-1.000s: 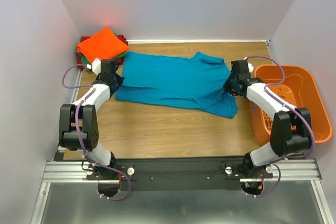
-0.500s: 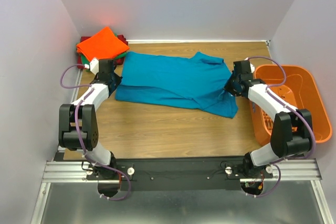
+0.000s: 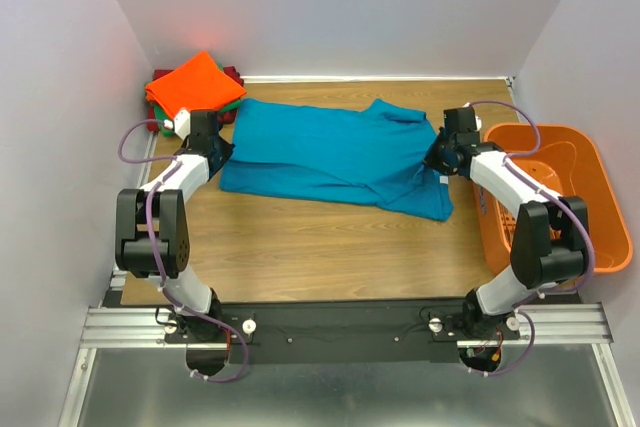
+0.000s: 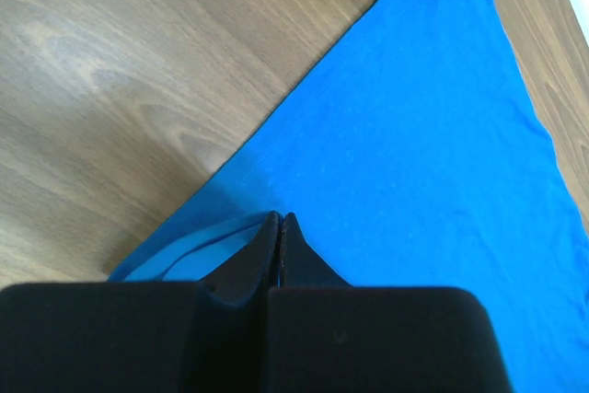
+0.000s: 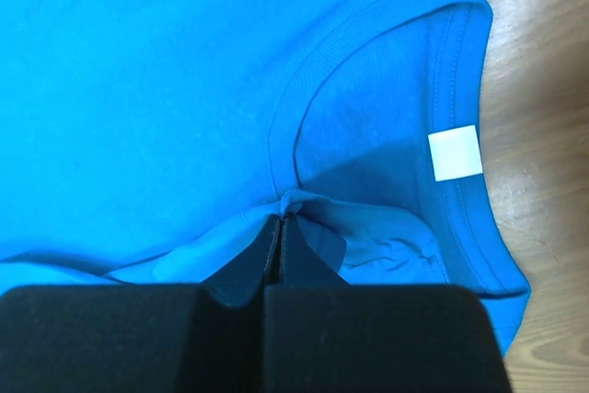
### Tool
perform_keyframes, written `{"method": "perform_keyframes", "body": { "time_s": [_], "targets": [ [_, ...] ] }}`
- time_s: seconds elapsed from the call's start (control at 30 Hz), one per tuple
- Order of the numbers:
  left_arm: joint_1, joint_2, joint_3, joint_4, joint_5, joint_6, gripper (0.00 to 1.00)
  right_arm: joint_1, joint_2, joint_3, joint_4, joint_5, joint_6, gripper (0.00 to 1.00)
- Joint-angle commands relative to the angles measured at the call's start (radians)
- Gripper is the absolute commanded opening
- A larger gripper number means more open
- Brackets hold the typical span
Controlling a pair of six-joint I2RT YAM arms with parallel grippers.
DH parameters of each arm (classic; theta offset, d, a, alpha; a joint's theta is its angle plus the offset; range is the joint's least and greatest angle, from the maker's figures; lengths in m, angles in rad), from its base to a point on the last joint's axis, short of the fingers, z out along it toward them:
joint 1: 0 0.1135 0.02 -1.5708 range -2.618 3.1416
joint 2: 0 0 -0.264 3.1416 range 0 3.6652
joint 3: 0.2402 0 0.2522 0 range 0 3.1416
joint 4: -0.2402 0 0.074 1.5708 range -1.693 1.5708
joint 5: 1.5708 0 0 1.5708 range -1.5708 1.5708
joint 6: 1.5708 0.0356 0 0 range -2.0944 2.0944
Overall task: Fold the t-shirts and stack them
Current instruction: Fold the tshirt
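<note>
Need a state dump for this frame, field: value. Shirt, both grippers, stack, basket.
shirt: teal-blue t-shirt laid out across the table, collar end on the right
left gripper: shut, pinching the shirt's left edge
right gripper: shut, pinching bunched cloth near the collar
stack: far-left corner, orange t-shirt on top, green t-shirt and dark red t-shirt showing beneath
basket: orange basket at the table's right side

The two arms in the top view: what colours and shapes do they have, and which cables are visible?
The left arm and right arm have black joint housings with white link covers. A thin purple cable loops along each. The left gripper and right gripper are black: a blocky body with two fingers tapering to thin tips. No markings are readable.
</note>
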Motion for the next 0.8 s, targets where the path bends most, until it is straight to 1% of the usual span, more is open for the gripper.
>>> {"method": "perform_keyframes", "body": {
  "time_s": [0.0,0.47,0.5,0.77],
  "targets": [
    [0.007,0.025,0.035,0.015,0.018,0.004,0.0,-0.007,0.025,0.044,0.009,-0.016,-0.02,0.01],
    [0.014,0.078,0.072,0.016,0.021,0.001,0.0,-0.007,0.068,0.08,0.011,-0.005,-0.029,0.01],
    [0.029,0.077,0.072,0.016,0.019,-0.001,0.0,-0.007,0.069,0.083,0.011,-0.005,-0.029,0.01],
    [0.046,0.055,0.041,0.033,0.019,-0.002,0.0,-0.015,0.056,0.083,0.011,-0.004,-0.032,0.01]
  ]
}}
